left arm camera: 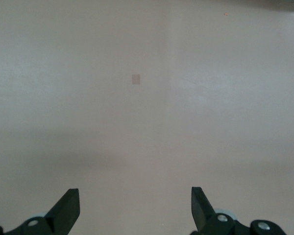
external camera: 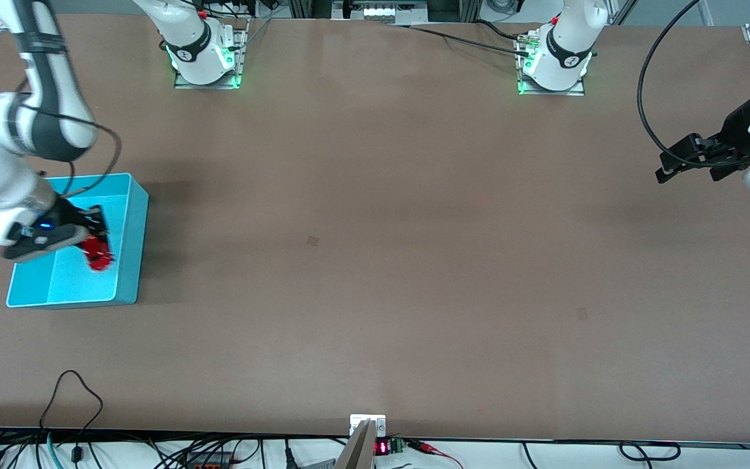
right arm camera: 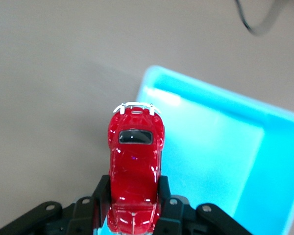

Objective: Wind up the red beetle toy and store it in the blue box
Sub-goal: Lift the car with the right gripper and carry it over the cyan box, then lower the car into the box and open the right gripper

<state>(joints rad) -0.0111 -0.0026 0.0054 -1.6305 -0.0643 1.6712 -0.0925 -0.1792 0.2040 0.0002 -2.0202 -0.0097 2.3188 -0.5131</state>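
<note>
Red beetle toy (right arm camera: 134, 169) clamped in our right gripper (external camera: 92, 244) over the blue box (external camera: 133, 234), mid-left of frame: storing step; next, lower and release. Left gripper (left arm camera: 135, 208) waits open.

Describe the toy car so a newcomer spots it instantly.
Find the light blue plastic box at the right arm's end of the table. Over it, the right gripper has its jaws shut on a tiny glossy red beetle-shaped car, the only red thing there.
</note>
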